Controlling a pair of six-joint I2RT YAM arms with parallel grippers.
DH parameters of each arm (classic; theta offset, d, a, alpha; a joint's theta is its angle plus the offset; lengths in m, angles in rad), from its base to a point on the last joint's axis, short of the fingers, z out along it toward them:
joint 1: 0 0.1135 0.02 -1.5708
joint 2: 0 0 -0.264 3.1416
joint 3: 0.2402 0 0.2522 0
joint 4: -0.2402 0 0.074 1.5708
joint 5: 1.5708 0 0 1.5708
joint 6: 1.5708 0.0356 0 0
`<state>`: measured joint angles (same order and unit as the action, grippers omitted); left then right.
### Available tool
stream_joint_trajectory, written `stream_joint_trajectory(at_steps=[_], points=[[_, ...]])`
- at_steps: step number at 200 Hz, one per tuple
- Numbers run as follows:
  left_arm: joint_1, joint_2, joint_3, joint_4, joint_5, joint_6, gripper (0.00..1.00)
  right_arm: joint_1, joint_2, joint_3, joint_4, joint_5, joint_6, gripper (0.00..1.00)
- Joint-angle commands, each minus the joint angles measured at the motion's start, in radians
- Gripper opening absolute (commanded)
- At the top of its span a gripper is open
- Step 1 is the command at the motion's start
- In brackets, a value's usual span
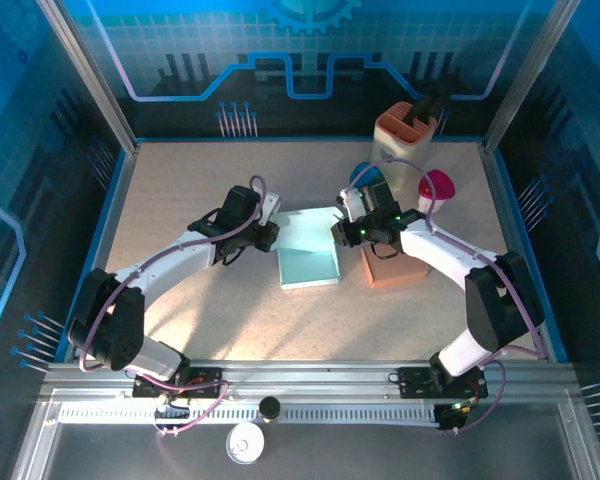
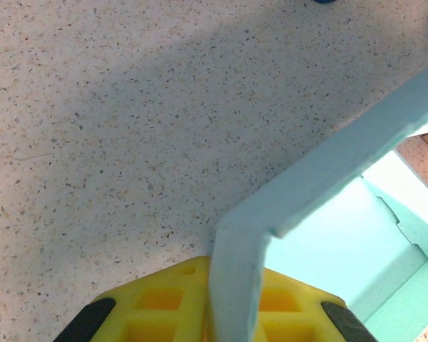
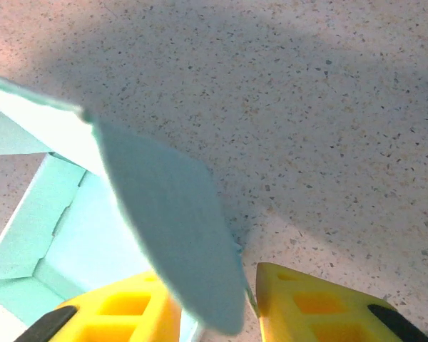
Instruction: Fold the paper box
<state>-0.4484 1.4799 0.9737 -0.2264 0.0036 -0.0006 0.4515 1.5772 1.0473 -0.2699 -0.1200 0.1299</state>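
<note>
Your left gripper [image 2: 232, 285] was pressed together on the raised left wall [image 2: 328, 164] of the paper box [image 1: 310, 262], which lay open in the middle of the table [image 1: 180, 190] between both arms. Your right gripper [image 3: 214, 299] stood with its fingers apart astride the box's right flap [image 3: 171, 214]. You couldn't tell whether they pinched it.

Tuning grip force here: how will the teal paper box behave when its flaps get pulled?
Probably light and apt to slide: the paper box is thin-walled and holds nothing. Its flap likely flexes; it looks curved in the right gripper. It should hinge at creases, as by the left gripper.
</note>
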Motion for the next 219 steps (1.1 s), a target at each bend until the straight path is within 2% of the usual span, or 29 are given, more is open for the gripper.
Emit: stream_joint_trajectory(at_steps=[1,18,79,126,181,219], points=[[-0.012,0.014,0.028,-0.005,-0.020,-0.004,0.12,0.011,-0.010,0.025,-0.026,0.024,0.000,0.32],[-0.019,0.019,0.031,-0.007,-0.032,0.001,0.12,0.012,-0.017,0.025,-0.022,0.025,-0.001,0.31],[-0.034,0.029,0.045,-0.005,-0.058,0.001,0.04,0.026,0.006,0.053,-0.028,0.033,-0.006,0.15],[-0.048,0.022,0.045,0.010,-0.080,-0.017,0.00,0.073,0.000,0.055,-0.029,0.101,-0.004,0.00],[-0.074,-0.011,0.016,0.109,-0.154,-0.120,0.00,0.140,0.012,0.078,0.024,0.231,0.130,0.00],[-0.065,-0.009,-0.009,0.216,-0.204,-0.166,0.00,0.155,0.045,0.111,0.122,0.269,0.228,0.00]])
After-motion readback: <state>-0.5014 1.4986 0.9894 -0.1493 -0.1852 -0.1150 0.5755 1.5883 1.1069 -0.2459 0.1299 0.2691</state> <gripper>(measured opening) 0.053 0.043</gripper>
